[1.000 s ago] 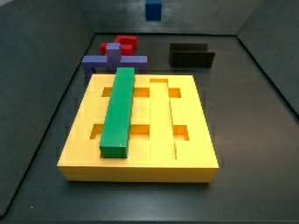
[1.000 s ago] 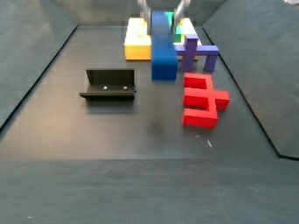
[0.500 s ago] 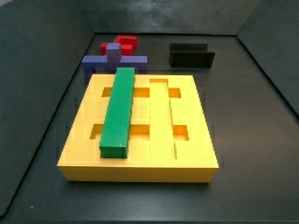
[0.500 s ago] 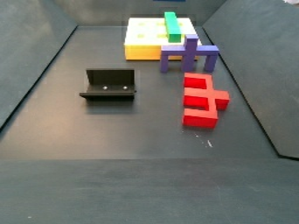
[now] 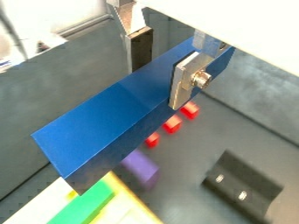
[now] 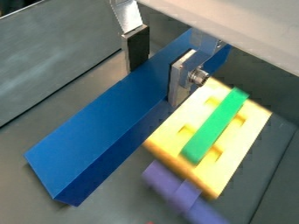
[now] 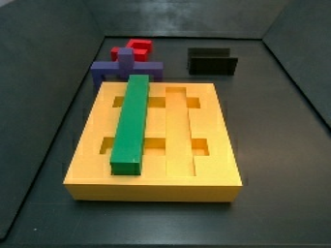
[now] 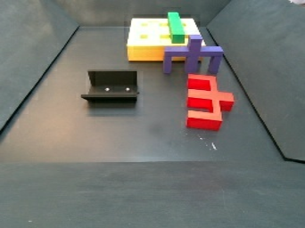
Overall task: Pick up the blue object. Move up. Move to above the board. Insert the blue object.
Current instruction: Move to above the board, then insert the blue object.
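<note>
My gripper [image 5: 163, 66] is shut on the blue object [image 5: 117, 122], a long dark blue bar held across its middle between the silver fingers; both wrist views show this [image 6: 162, 66]. The bar [image 6: 111, 140] hangs high above the floor. The yellow board [image 7: 155, 188] lies below with a green bar [image 7: 132, 121] in its left slot. The board also shows in a wrist view [image 6: 173, 144] and in a side view [image 8: 141, 52]. Gripper and blue bar are out of view in both side views.
A purple cross block [image 7: 126, 66] and a red block [image 7: 137, 46] lie behind the board. The dark fixture [image 7: 212, 62] stands at the back right. In a side view the red block [image 8: 206, 100] lies near the fixture [image 8: 111, 86].
The gripper with the blue bar has risen. One second ago it still showed at the top of both side views; now it is out of them.
</note>
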